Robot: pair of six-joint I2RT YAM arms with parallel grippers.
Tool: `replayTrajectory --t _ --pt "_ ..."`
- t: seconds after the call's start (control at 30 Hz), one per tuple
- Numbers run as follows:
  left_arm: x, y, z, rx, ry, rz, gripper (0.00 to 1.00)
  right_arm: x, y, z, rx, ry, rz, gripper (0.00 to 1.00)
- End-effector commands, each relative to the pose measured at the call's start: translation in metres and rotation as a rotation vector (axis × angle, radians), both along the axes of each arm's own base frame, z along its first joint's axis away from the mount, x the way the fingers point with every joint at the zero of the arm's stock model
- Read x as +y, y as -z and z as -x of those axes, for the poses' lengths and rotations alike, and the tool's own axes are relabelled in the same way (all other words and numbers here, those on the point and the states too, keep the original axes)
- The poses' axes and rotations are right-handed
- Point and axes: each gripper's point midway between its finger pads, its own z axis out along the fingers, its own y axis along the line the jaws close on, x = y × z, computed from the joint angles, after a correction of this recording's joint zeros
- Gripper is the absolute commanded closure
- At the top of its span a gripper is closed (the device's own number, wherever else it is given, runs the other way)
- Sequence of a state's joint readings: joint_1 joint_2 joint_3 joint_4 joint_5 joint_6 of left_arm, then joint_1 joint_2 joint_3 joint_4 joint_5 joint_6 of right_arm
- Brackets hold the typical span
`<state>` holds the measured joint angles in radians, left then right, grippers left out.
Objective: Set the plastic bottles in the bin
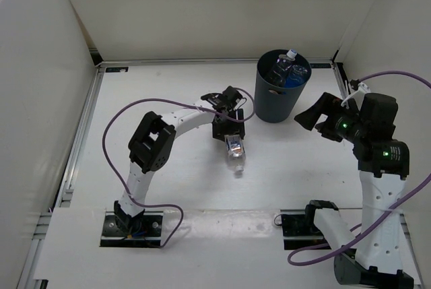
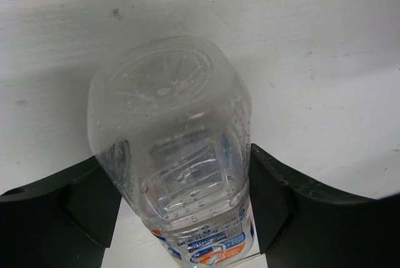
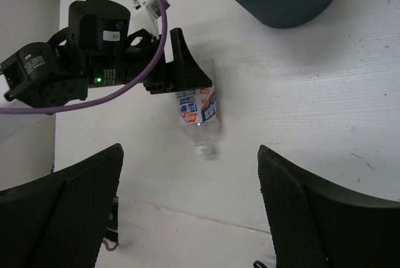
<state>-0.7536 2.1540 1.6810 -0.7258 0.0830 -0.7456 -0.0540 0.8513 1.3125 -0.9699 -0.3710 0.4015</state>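
Honestly, the left claw [image 2: 178,155] looks clamped on the labelled bottle [image 1: 235,152], which is lying on the table [image 1: 168,181] apart from the bin [image 1: 273,106]. Its own wrist view cuts off the cap and most of the label; the right wrist view shows both. The right claw [image 3: 189,152] gapes wide, holding nothing. Only the overhead view sees into the bin, where the blue-tinted bottle [image 1: 295,77] and the white-capped bottle [image 1: 283,67] sit.

Looked like a robotics lab test cell: white panel walls [image 1: 202,6] boxing in a white table [image 1: 289,174], aluminium rail [image 1: 81,134] along its left side, left arm [image 1: 149,142] and right arm [image 1: 377,147] bolted down, purple cables [image 3: 165,24] trailing.
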Motion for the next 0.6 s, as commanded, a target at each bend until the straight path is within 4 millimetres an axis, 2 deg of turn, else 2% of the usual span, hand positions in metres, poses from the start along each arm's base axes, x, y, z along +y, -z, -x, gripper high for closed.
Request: replayTrajectory --t 0.0,0.03,0.07,0.13,0.17,0.23,0.27,0.3,0.43,0.47,0.5,0.57 --pt "0.004 -0.085 -0.025 -0.191 0.016 0.058 0.41 0.0 -0.007 0.002 -0.042 -0.027 -0.002 0.11" --pt "0.007 -0.105 -0.037 -0.257 -0.005 0.062 0.41 0.0 -0.007 0.002 -0.041 -0.025 -0.003 0.11" --pt "0.004 -0.134 -0.045 -0.322 -0.004 0.094 0.45 0.0 -0.007 0.002 -0.044 -0.029 0.002 0.11" --pt "0.014 -0.181 -0.063 -0.46 -0.011 0.079 0.45 0.0 -0.006 0.003 -0.041 -0.023 0.006 0.11" --pt "0.014 -0.214 -0.07 -0.533 -0.022 0.106 0.48 0.0 -0.007 0.004 -0.045 -0.024 0.006 0.11" --pt "0.024 -0.252 -0.08 -0.682 -0.011 0.069 0.48 0.0 -0.006 0.004 -0.043 -0.021 0.005 0.11" --pt "0.022 -0.281 -0.088 -0.781 -0.014 0.08 0.49 -0.002 -0.005 0.004 -0.039 -0.015 0.003 0.11" --pt "0.023 -0.293 -0.091 -0.813 -0.019 0.085 0.49 -0.002 -0.007 0.004 -0.047 -0.015 0.001 0.11" --pt "0.027 -0.374 -0.097 -1.048 -0.061 0.122 0.5 -0.003 -0.006 0.005 -0.044 -0.01 0.004 0.11" --pt "0.035 -0.388 -0.1 -1.11 -0.067 0.078 0.5 -0.002 -0.006 0.005 -0.046 -0.013 0.003 0.11" --pt "0.027 -0.417 -0.096 -1.191 -0.089 0.133 0.48 -0.001 -0.004 0.005 -0.039 -0.016 0.002 0.11" --pt "0.031 -0.434 -0.098 -1.285 -0.092 0.078 0.48 -0.002 -0.003 0.005 -0.038 -0.012 0.002 0.11"
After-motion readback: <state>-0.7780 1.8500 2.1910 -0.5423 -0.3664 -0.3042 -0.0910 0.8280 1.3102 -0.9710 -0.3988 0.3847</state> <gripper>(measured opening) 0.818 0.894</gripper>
